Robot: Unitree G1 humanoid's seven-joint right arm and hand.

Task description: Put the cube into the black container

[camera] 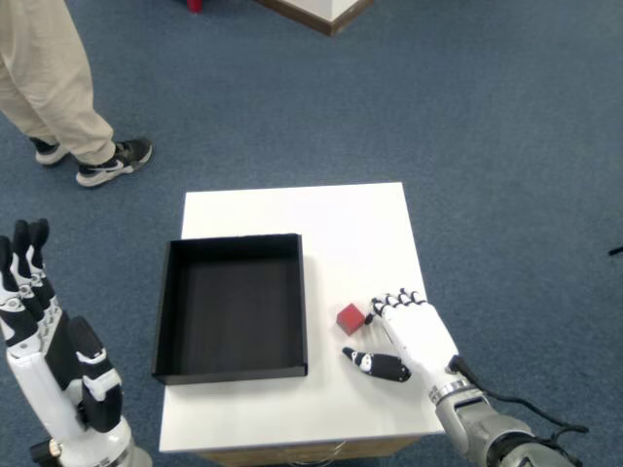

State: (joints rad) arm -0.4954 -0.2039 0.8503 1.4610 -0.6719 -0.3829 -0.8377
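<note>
The robot's right hand [414,336] rests low on the white counter [350,224], right next to the small red cube [351,318], so I'd say this is the reach-and-grasp step, with the pick itself not yet made. The cube sits flat on the counter between the hand and the black container [232,305], close to the container's right wall but clearly outside it. The fingers [391,304] curl toward the cube's right side, and whether they touch it I cannot tell from here; the thumb [375,365] juts out below and to the left, well clear of the cube. So the hand is spread and holding nothing. The container looks empty, its dark floor bare. The other hand [44,336] is held up off to the left, away from the counter. To my eye the next move calls for bringing the thumb in against the cube's near face so it is pinched against the fingers, then lifting it over the low wall and letting it go inside. The cube is small, so a clumsy squeeze could nudge it away instead.
</note>
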